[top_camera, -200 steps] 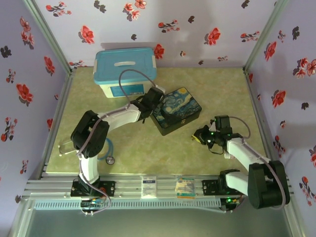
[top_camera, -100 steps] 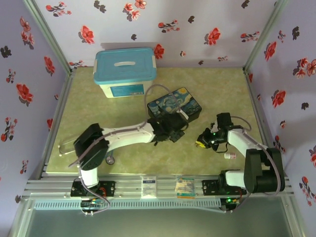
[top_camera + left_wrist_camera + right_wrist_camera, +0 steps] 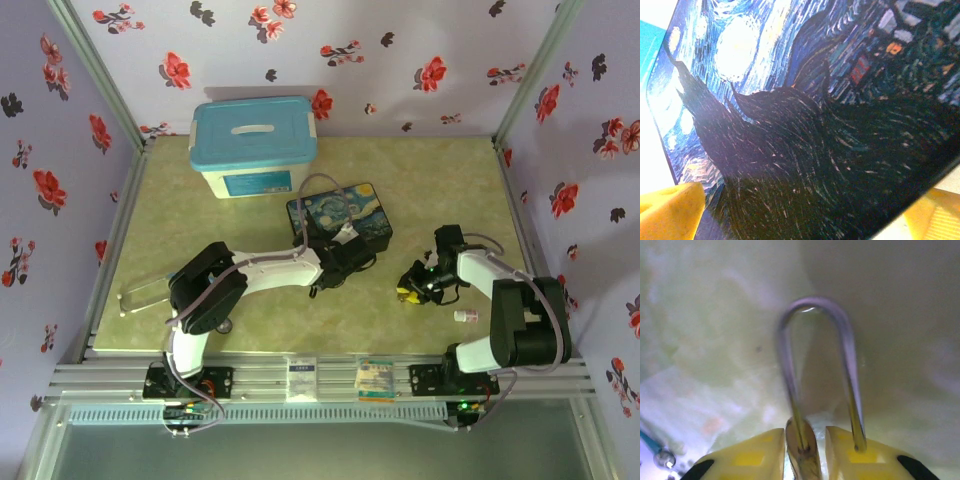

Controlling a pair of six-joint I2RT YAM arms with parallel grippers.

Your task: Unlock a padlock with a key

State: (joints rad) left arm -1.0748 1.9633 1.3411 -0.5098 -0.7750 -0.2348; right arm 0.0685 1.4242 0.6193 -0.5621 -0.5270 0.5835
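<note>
Right gripper, two yellow-padded fingers: opening around the tiny brass-gold padlock, a gap showing beside its narrow body.

- Padlock: thin silver shackle stands clear of the fingertips, pointing away from the wrist. One leg is out of the body, its end free. The keyhole is hidden.
- Position: the right gripper has it low over the pale green table mat, right of centre.
- Left gripper: yellow fingers spread well apart with nothing seen between them, hard against the near edge of the dark rectangular box painted with Starry Night.
- Beyond: white plastic tub with teal lid, at the far left.
- Hazards, as judged: the fingers are opening, so a key's push could twist or slide the padlock. If the keyhole faces the palm, the fingers may block access. The left gripper may shove the box.
</note>
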